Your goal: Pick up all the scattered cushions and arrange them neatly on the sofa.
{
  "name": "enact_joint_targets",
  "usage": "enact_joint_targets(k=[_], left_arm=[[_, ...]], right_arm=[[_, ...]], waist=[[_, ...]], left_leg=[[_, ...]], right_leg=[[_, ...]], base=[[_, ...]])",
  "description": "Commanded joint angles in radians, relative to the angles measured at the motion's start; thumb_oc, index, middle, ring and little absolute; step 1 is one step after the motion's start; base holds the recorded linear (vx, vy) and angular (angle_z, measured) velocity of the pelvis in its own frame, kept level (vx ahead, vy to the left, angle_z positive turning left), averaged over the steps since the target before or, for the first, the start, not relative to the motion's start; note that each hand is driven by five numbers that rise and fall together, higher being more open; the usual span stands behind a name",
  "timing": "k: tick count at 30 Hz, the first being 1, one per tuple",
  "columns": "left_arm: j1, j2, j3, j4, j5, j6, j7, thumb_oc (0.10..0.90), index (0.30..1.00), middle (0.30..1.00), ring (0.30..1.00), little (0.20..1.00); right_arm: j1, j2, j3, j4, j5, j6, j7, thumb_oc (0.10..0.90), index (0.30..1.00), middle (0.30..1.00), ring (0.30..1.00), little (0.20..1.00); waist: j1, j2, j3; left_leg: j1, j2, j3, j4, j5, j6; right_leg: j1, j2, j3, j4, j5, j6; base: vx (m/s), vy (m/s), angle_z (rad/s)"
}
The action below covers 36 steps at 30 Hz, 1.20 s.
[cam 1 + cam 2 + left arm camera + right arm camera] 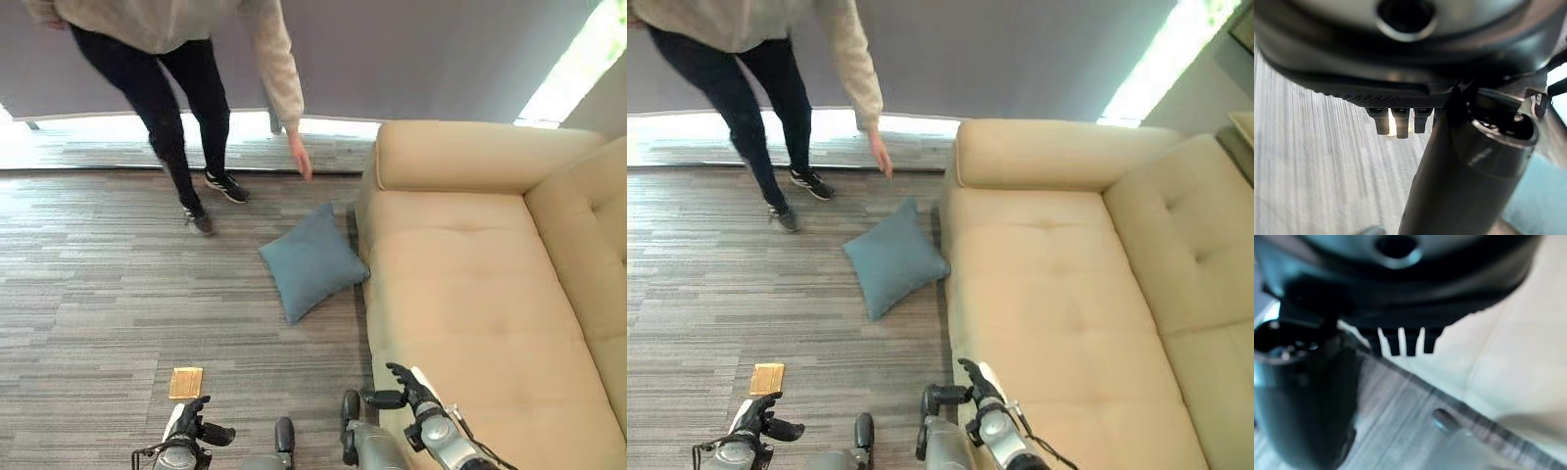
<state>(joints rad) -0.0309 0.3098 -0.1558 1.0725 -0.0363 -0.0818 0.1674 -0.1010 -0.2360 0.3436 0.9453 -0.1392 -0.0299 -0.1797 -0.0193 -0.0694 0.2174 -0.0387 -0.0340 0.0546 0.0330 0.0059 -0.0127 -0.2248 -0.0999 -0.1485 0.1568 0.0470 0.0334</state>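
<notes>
Nothing is placed yet: the blue cushion (pixel 312 260) lies on the floor against the front edge of the bare sofa (pixel 470 294), a person's hand (pixel 302 160) above it; left hand (pixel 199 423) and right hand (pixel 404 388) hang open, holding nothing

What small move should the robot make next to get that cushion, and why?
Probably wait a moment, then step toward the cushion. It lies on the carpet against the sofa front, well ahead of both hands, and a person's hand hangs just above it. The left hand and right hand sit low near the robot with relaxed fingers, holding nothing.
</notes>
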Motion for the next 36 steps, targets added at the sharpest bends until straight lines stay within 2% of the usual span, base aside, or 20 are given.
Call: enact_joint_targets(k=[1,3,5,6,7,8,9,10,11,13,19,21,24,25,28,29,32,33,34,36], left_arm=[[0.013,0.014,-0.027,-0.069,0.012,-0.023,0.003,0.8,0.9,0.9,0.9,0.9],[0.001,0.003,-0.044,-0.076,0.012,-0.018,0.001,0.8,0.9,0.9,0.9,0.9],[-0.003,0.002,-0.047,-0.078,0.011,-0.017,-0.001,0.8,0.9,0.9,0.9,0.9],[-0.004,-0.002,-0.055,-0.075,0.014,-0.013,-0.004,0.8,0.9,0.9,0.9,0.9],[-0.004,-0.003,-0.057,-0.068,0.02,-0.012,-0.006,0.8,0.9,0.9,0.9,0.9],[-0.005,-0.004,-0.061,-0.062,0.028,-0.011,-0.006,0.8,0.9,0.9,0.9,0.9],[-0.005,-0.004,-0.062,-0.062,0.028,-0.011,-0.006,0.8,0.9,0.9,0.9,0.9],[-0.006,-0.003,-0.064,-0.06,0.038,-0.011,-0.003,0.8,0.9,0.9,0.9,0.9],[-0.001,-0.004,-0.061,-0.057,0.04,-0.011,-0.005,0.8,0.9,0.9,0.9,0.9],[0.007,-0.009,-0.055,-0.035,0.043,-0.009,-0.01,0.8,0.9,0.9,0.9,0.9],[0.018,0.0,-0.033,-0.003,0.038,-0.005,-0.001,0.8,0.9,0.9,0.9,0.9],[0.02,0.007,-0.017,0.008,0.031,-0.004,0.002,0.8,0.9,0.9,0.9,0.9],[0.015,0.036,0.005,0.005,0.019,0.0,0.01,0.8,0.9,0.9,0.9,0.9],[0.015,0.036,0.005,0.005,0.019,0.0,0.01,0.8,0.9,0.9,0.9,0.9],[0.017,0.06,0.02,-0.006,0.008,0.002,0.014,0.8,0.9,0.9,0.9,0.9],[0.021,0.06,0.022,-0.008,0.006,0.003,0.013,0.8,0.9,0.9,0.9,0.9],[0.027,0.063,0.03,-0.006,-0.002,0.004,0.014,0.8,0.9,0.9,0.9,0.9],[0.03,0.057,0.033,0.003,-0.015,0.004,0.015,0.8,0.9,0.9,0.9,0.9],[0.03,0.057,0.033,0.003,-0.015,0.004,0.015,0.8,0.9,0.9,0.9,0.9],[0.022,0.048,0.038,0.023,-0.023,0.004,0.011,0.8,0.9,0.9,0.9,0.9]], right_arm=[[-0.027,-0.065,-0.021,-0.025,0.009,-0.024,-0.031,0.8,0.9,0.9,0.9,0.9],[-0.022,-0.073,-0.024,-0.016,0.022,-0.019,-0.034,0.8,0.9,0.9,0.9,0.9],[-0.02,-0.074,-0.023,-0.007,0.023,-0.016,-0.032,0.8,0.9,0.9,0.9,0.9],[-0.013,-0.076,-0.03,0.007,0.027,-0.011,-0.031,0.8,0.9,0.9,0.9,0.9],[-0.01,-0.075,-0.036,0.012,0.028,-0.012,-0.032,0.8,0.9,0.9,0.9,0.9],[-0.006,-0.076,-0.042,0.014,0.03,-0.013,-0.032,0.8,0.9,0.9,0.9,0.9],[-0.006,-0.076,-0.042,0.014,0.03,-0.013,-0.032,0.8,0.9,0.9,0.9,0.9],[-0.003,-0.082,-0.049,0.011,0.034,-0.014,-0.039,0.8,0.9,0.9,0.9,0.9],[-0.004,-0.084,-0.046,0.012,0.028,-0.013,-0.036,0.8,0.9,0.9,0.9,0.9],[0.002,-0.076,-0.049,0.025,0.019,-0.012,-0.034,0.8,0.9,0.9,0.9,0.9],[0.0,-0.057,-0.043,0.042,0.003,-0.007,-0.03,0.8,0.9,0.9,0.9,0.9],[-0.001,-0.045,-0.042,0.051,0.0,-0.005,-0.025,0.8,0.9,0.9,0.9,0.9],[-0.003,-0.026,-0.037,0.048,-0.005,0.002,-0.017,0.8,0.9,0.9,0.9,0.9],[-0.003,-0.026,-0.037,0.048,-0.005,0.002,-0.017,0.8,0.9,0.9,0.9,0.9],[-0.004,-0.015,-0.032,0.032,0.001,-0.003,-0.014,0.8,0.9,0.9,0.9,0.9],[-0.003,-0.016,-0.032,0.028,0.001,-0.002,-0.012,0.8,0.9,0.9,0.9,0.9],[-0.005,-0.021,-0.027,0.016,0.002,-0.002,-0.01,0.8,0.9,0.9,0.9,0.9],[-0.013,-0.026,-0.022,0.015,0.001,-0.001,-0.01,0.8,0.9,0.9,0.9,0.9],[-0.012,-0.026,-0.021,0.015,0.001,-0.001,-0.01,0.8,0.9,0.9,0.9,0.9],[-0.028,-0.033,-0.017,0.01,-0.003,0.001,-0.01,0.8,0.9,0.9,0.9,0.9]], waist=[[-0.007,-0.018,-0.019],[-0.008,-0.029,-0.012],[-0.008,-0.031,-0.012],[-0.008,-0.037,-0.024],[-0.01,-0.036,-0.03],[-0.012,-0.034,-0.037],[-0.012,-0.035,-0.037],[-0.009,-0.024,-0.041],[-0.005,-0.015,-0.043],[-0.01,-0.01,-0.052],[0.002,-0.031,-0.063],[0.012,-0.038,-0.064],[0.019,-0.04,-0.052],[0.02,-0.04,-0.052],[0.017,-0.03,-0.029],[0.014,-0.029,-0.028],[0.011,-0.031,-0.026],[0.005,-0.039,-0.026],[0.004,-0.037,-0.024],[-0.009,-0.044,-0.017]], left_leg=[[-0.104,0.048,0.011,0.373,-0.134,-0.046],[-0.169,0.057,0.014,0.492,-0.096,-0.047],[-0.177,0.064,0.017,0.491,-0.101,-0.043],[-0.18,0.079,0.035,0.404,-0.135,-0.035],[-0.172,0.086,0.043,0.355,-0.139,-0.035],[-0.167,0.095,0.055,0.287,-0.124,-0.037],[-0.164,0.093,0.055,0.281,-0.121,-0.037],[-0.186,0.099,0.067,0.18,-0.06,-0.044],[-0.173,0.096,0.055,0.126,-0.049,-0.047],[-0.136,0.09,0.051,0.091,-0.04,-0.049],[-0.131,0.062,0.046,0.11,-0.067,-0.026],[-0.123,0.049,0.045,0.107,-0.079,-0.007],[-0.08,0.026,0.045,0.095,-0.106,0.03],[-0.08,0.026,0.045,0.095,-0.106,0.03],[-0.043,0.021,0.035,0.1,-0.126,0.052],[-0.031,0.018,0.033,0.099,-0.133,0.053],[-0.002,0.011,0.029,0.088,-0.147,0.052],[0.012,-0.001,0.025,0.078,-0.159,0.05],[0.015,0.001,0.024,0.078,-0.161,0.05],[0.044,-0.014,0.012,0.068,-0.178,0.045]], right_leg=[[0.083,0.012,-0.003,-0.067,-0.081,0.028],[0.115,0.021,-0.009,-0.083,-0.097,-0.001],[0.124,0.022,-0.012,-0.085,-0.103,-0.004],[0.145,0.018,-0.023,-0.105,-0.113,0.006],[0.149,0.017,-0.029,-0.11,-0.116,0.01],[0.155,0.018,-0.037,-0.119,-0.117,0.017],[0.156,0.017,-0.037,-0.12,-0.117,0.017],[0.173,0.026,-0.042,-0.135,-0.121,0.024],[0.176,0.035,-0.036,-0.135,-0.125,0.028],[0.185,0.039,-0.038,-0.143,-0.128,0.034],[0.193,0.016,-0.017,-0.134,-0.126,0.051],[0.189,0.002,-0.009,-0.084,-0.139,0.061],[0.129,-0.042,-0.011,0.106,-0.122,0.095],[0.129,-0.042,-0.01,0.106,-0.123,0.095],[0.062,-0.053,0.0,0.279,-0.086,0.093],[0.049,-0.048,0.003,0.283,-0.092,0.086],[0.025,-0.036,-0.011,0.221,-0.099,0.076],[-0.005,-0.029,-0.027,0.121,-0.079,0.075],[0.001,-0.027,-0.029,0.117,-0.078,0.075],[-0.043,-0.012,-0.033,0.0,-0.033,0.086]], base=[[0.06,-0.09,0.31],[0.11,-0.112,0.42],[0.13,-0.051,0.02],[0.2,-0.025,-0.16],[0.21,0.008,-0.04],[0.1,0.023,0.12],[0.16,0.07,0.25],[0.16,0.096,0.41],[0.16,0.097,0.46],[0.16,0.117,0.06],[0.13,0.142,-0.22],[0.14,0.219,-0.02],[0.1,0.192,-0.07],[0.07,0.122,-0.01],[0.15,0.133,0.15],[0.24,0.098,0.13],[0.19,0.012,0.07],[0.15,-0.018,0.05],[0.23,-0.029,0.1],[0.28,-0.043,-0.1]])
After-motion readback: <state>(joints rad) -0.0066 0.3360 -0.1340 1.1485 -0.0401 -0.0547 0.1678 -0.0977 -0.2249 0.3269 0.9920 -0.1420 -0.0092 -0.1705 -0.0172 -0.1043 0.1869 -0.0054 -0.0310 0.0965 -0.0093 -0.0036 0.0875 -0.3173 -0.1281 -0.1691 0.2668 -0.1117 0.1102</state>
